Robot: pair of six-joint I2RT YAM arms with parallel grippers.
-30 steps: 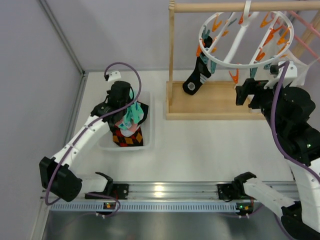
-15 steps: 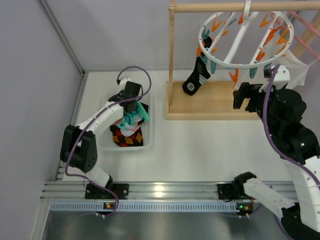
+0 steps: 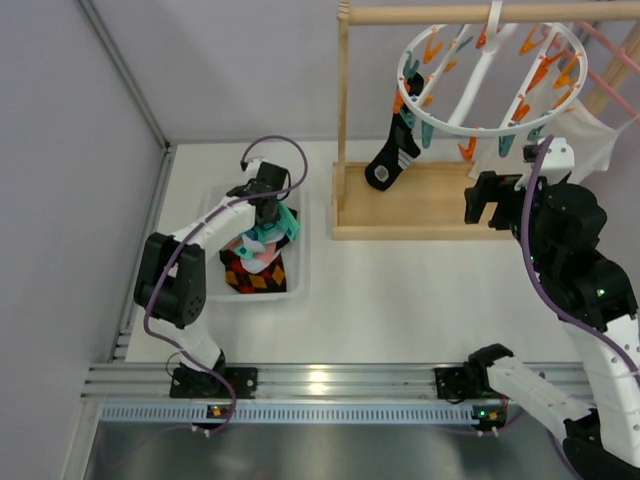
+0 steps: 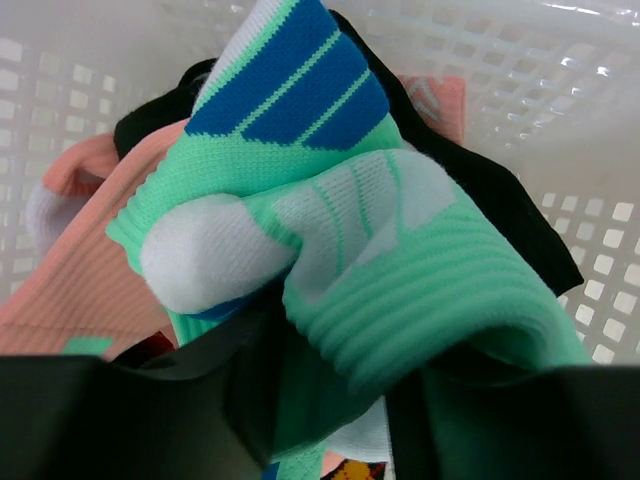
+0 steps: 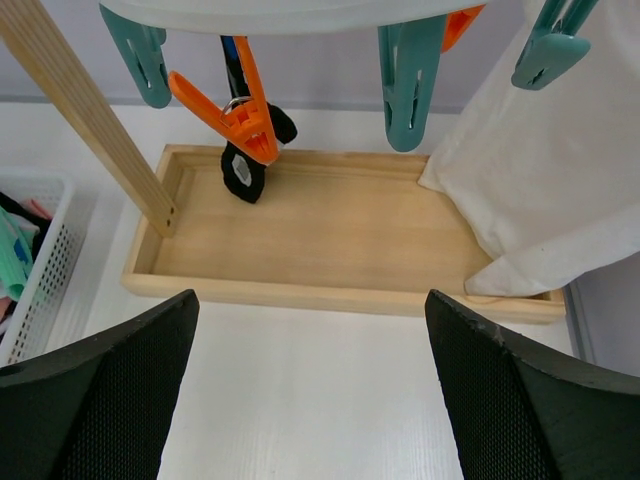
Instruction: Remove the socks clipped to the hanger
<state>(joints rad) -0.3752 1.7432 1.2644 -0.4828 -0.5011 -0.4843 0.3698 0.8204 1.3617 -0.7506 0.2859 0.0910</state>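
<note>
Now, left gripper (image 3: 268,207): down in the white basket (image 3: 300,262) by the table's left edge, fingers either side of a bunched mint-green sock (image 4: 400,270), pinching it.
Mint-green sock: blue stripes and white patches, lay on top of the pile, over a pink sock (image 4: 80,290) and some black fabric (image 4: 500,200).
Diamond sock (image 3: 255,276): black with red-orange diamonds, at the basket's near end.
Right gripper (image 5: 310,330): spread wide, nothing between its fingers, hovered above the table facing the wooden tray (image 5: 330,235).
Hanger (image 3: 480,131): white ring hung from the wooden rail (image 3: 450,14) by the table's far edge, orange and teal pegs (image 5: 408,75) dangling.
Clipped black sock (image 3: 395,150): pegged at the ring's left side, toe over the tray's left end.
White cloth (image 5: 540,170): hung at the ring's right side, down to the tray's right end.
</note>
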